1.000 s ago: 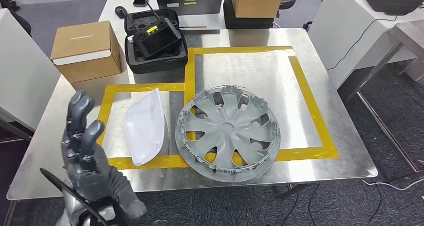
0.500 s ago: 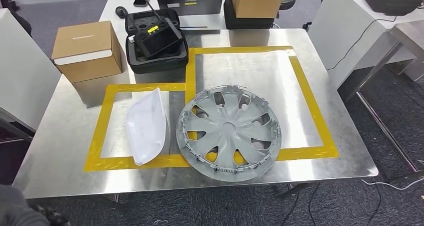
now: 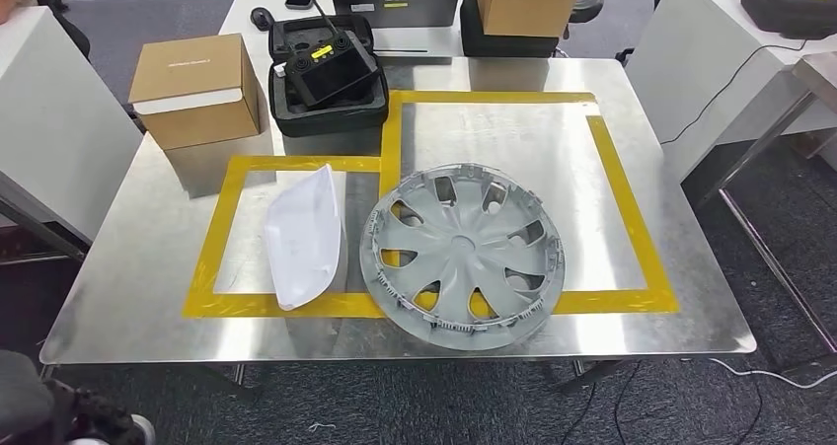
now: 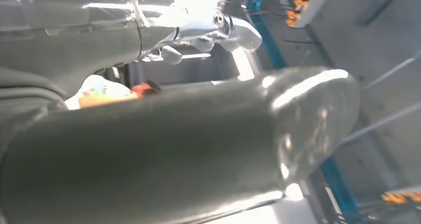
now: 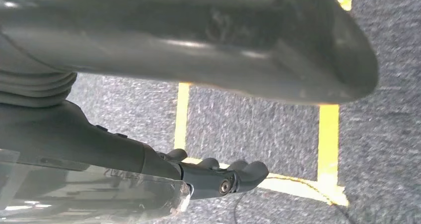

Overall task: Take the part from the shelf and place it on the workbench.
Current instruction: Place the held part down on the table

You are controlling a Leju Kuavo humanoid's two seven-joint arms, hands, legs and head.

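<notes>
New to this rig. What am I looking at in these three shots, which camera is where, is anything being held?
It is a humanoid robot with two arms. The head view looks down on a steel workbench marked with yellow tape. On it lie a grey wheel cover, a white plastic part, a cardboard box and a black case holding a controller. The other two pictures come from cameras at each wrist, close behind that arm's hand. The right hand hangs over grey carpet with its fingers extended, holding nothing. The left hand is too close and blurred to read.
</notes>
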